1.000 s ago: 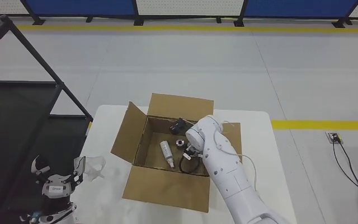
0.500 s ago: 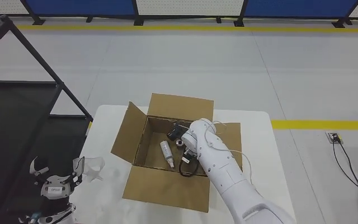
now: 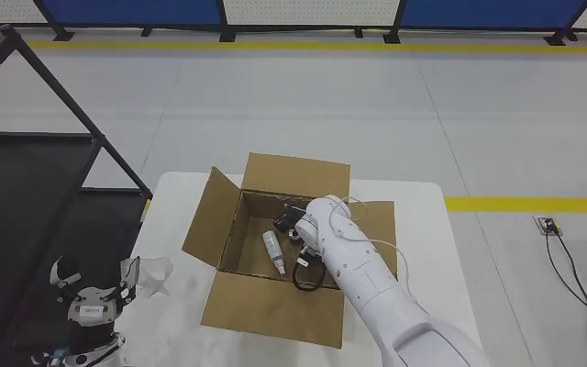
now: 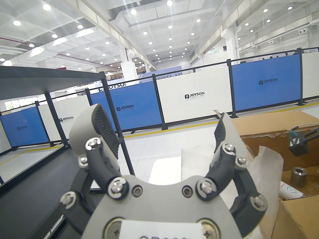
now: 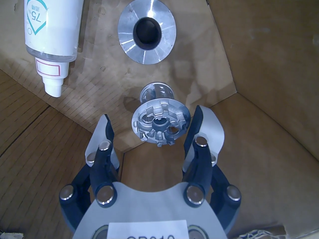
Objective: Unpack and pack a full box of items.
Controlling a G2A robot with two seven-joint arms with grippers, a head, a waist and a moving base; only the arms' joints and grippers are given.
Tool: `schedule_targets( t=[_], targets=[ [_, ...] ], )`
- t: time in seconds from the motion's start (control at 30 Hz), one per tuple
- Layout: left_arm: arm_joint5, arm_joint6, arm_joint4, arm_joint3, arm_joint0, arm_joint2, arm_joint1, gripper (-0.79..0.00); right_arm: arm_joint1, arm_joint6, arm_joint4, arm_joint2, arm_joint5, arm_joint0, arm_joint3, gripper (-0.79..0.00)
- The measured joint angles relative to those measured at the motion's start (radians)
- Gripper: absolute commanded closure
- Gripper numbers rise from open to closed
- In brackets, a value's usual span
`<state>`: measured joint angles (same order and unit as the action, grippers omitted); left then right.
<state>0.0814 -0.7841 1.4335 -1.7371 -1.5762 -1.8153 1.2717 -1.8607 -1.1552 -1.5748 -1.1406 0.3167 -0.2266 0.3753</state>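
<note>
L gripper [image 4: 159,130] wide open, empty, off the white table's [image 3: 179,321] left edge. In the brown cardboard box [image 3: 275,316]: white spray bottle [image 5: 53,18], tall silver metal cylinder with a hole, then grey toothed cast-metal part [image 5: 160,123] on the floor. R gripper [image 5: 152,129] straddles it, spread, no grip yet. Risk: round flange twists out on closing, rolls into cylinder. Box's right wall close; free room is upward.

The white bottle [image 5: 52,21] carries a label [image 5: 37,18] with teal letters and a number inside a teal outline. Each fence panel [image 4: 194,95] bears a dark logo beside one word. The sticker [image 5: 148,230] on the plate of the right claw [image 5: 152,120], like that of the left claw [image 4: 160,113], shows dark characters, cut off.
</note>
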Motion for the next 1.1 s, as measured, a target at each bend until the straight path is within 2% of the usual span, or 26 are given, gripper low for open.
schedule_targets(
  t=[0.07,0.1,0.17,0.2,0.3,0.33,0.6,0.8,0.97,1.1],
  targets=[
    [0.000,0.000,0.000,0.000,0.000,0.000,0.000,-0.785,-0.003,0.006,0.005,0.003,-0.013,0.010,-0.017,-0.585],
    [0.000,0.000,0.000,0.000,0.000,0.000,0.000,-0.785,-0.004,0.007,0.006,0.005,-0.019,0.014,-0.024,-0.536],
    [0.000,-0.001,0.001,0.001,0.001,-0.001,0.000,-0.785,-0.008,0.007,0.006,0.012,-0.036,0.021,-0.042,-0.363],
    [0.000,-0.001,0.001,0.001,0.002,-0.001,0.000,-0.785,-0.010,0.006,0.006,0.015,-0.044,0.024,-0.048,-0.317],
    [0.002,-0.002,0.000,0.001,0.003,-0.001,0.000,-0.785,-0.017,0.010,0.008,0.024,-0.062,0.032,-0.068,-0.105],
    [0.003,-0.002,0.000,0.001,0.003,-0.002,0.000,-0.785,-0.019,0.013,0.010,0.026,-0.065,0.036,-0.076,-0.009],
    [0.010,0.001,-0.002,0.005,0.010,-0.006,-0.001,-0.785,-0.019,0.048,0.033,0.028,-0.049,0.055,-0.073,0.000],
    [0.018,0.007,0.004,0.008,0.021,-0.002,-0.002,-0.785,-0.001,0.073,0.040,0.016,-0.015,0.033,0.027,0.000],
    [0.026,0.013,0.011,0.012,0.034,0.005,-0.003,-0.785,0.033,0.016,0.015,-0.012,-0.005,-0.068,0.260,0.000],
    [0.030,0.014,0.014,0.012,0.039,0.008,-0.004,-0.785,0.065,-0.095,-0.037,-0.042,0.001,-0.232,0.582,0.000]
  ],
)
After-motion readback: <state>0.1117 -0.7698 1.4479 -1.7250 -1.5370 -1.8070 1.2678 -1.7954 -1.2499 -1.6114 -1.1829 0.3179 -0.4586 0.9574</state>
